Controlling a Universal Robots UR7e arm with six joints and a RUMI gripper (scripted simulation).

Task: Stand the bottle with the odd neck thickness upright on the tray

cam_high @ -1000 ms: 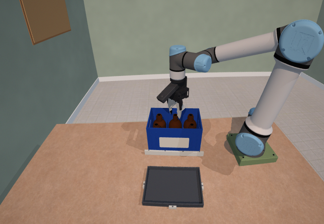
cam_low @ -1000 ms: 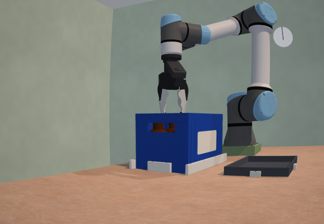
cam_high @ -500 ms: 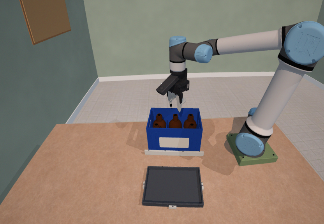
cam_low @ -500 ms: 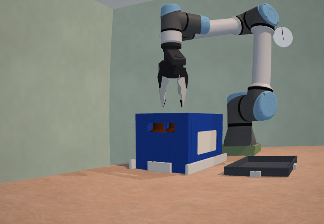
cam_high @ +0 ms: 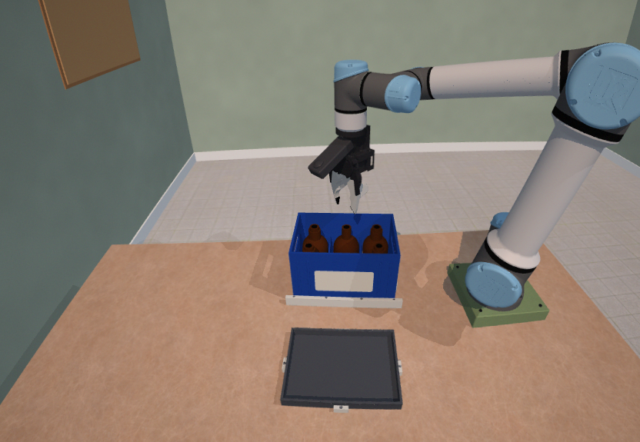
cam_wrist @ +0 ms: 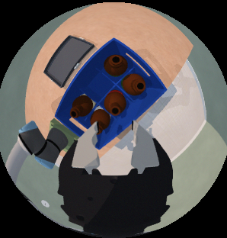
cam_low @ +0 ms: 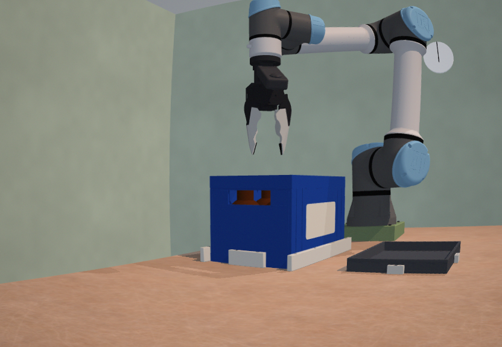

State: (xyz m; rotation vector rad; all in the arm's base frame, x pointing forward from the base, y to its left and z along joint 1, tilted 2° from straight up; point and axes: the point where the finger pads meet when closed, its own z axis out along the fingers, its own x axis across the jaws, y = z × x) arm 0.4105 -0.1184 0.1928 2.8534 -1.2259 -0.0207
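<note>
Bottles (cam_high: 346, 244) (cam_wrist: 115, 102) in crate (cam_high: 343, 274) (cam_low: 251, 221) (cam_wrist: 97, 82), below open fingers (cam_high: 356, 197) (cam_low: 283, 126)

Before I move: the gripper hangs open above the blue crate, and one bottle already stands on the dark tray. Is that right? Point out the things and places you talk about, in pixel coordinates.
Not quite: the tray (cam_high: 341, 404) (cam_low: 397, 265) (cam_wrist: 53, 78) holds no bottle, as the top view shows. The gripper (cam_high: 346, 207) (cam_low: 267, 149) (cam_wrist: 115, 121) does hang open above the blue crate (cam_high: 302, 274) (cam_low: 251, 229) (cam_wrist: 97, 78).

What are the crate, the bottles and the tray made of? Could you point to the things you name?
The crate (cam_high: 343, 275) (cam_low: 251, 226) (cam_wrist: 142, 97) looks like hard, smooth plastic: one blue all over, with thin straight walls. The bottles (cam_high: 345, 244) (cam_wrist: 115, 102) are probably brown glass, with a slight shine, though plastic is possible. The tray (cam_high: 341, 364) (cam_low: 399, 264) (cam_wrist: 69, 61) is dull dark grey, maybe plastic or painted metal.
</note>
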